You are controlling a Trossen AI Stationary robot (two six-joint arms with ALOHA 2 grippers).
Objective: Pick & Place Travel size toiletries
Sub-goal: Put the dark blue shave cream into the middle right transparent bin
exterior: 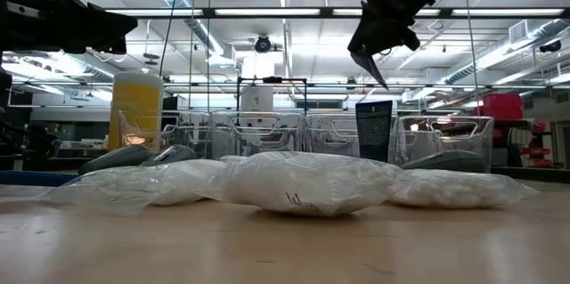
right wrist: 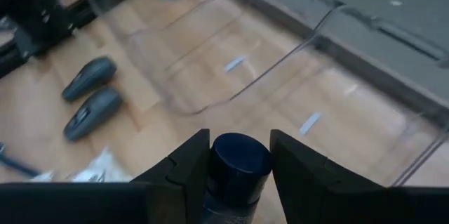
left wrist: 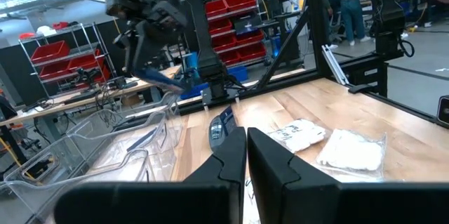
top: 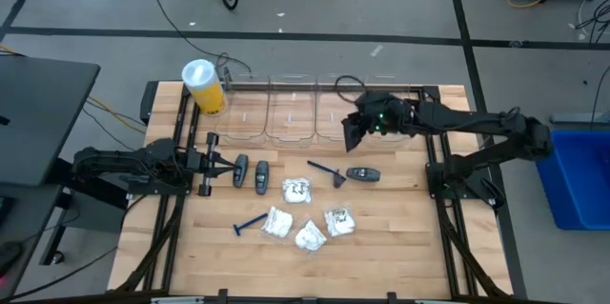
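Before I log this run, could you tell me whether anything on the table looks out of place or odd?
Nothing looks spilled or damaged. The razors, grey pieces and white packets lie loosely scattered on the table, none in the clear bins. The right pincer holds a dark blue bottle above the bins; the left pincer rests shut near the table's left edge.

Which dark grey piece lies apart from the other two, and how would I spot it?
Start at the clear bins along the table's far edge, where the right gripper holds a dark blue capped item. Just nearer than it, the dark grey piece lies beside a blue razor. It lies alone and crosswise; the other two grey pieces sit side by side by the left gripper.
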